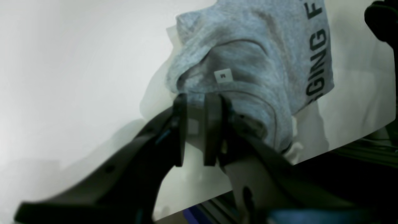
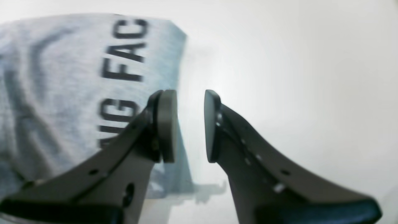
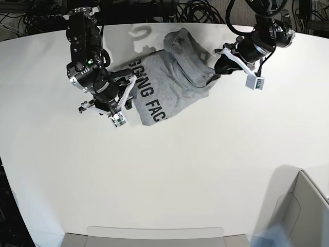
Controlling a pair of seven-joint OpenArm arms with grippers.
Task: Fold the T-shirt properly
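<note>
The grey T-shirt (image 3: 169,85) lies crumpled at the back middle of the white table (image 3: 169,170), black lettering up, with a bunched hump at its far end. The left wrist view shows the T-shirt (image 1: 248,46) with its neck label up. My left gripper (image 1: 197,96) (image 3: 218,66) has its tips at the bunched edge, the pads a narrow gap apart with no cloth clearly between them. My right gripper (image 2: 188,93) (image 3: 129,88) stands open at the lettered edge of the T-shirt (image 2: 62,77). Its left finger (image 2: 166,124) is over the cloth and its right finger is over bare table.
A grey box (image 3: 303,211) stands at the front right corner and a flat tray edge (image 3: 154,234) at the front. Cables (image 3: 205,10) crowd the back edge. The table's edge (image 1: 357,137) runs close behind the left gripper.
</note>
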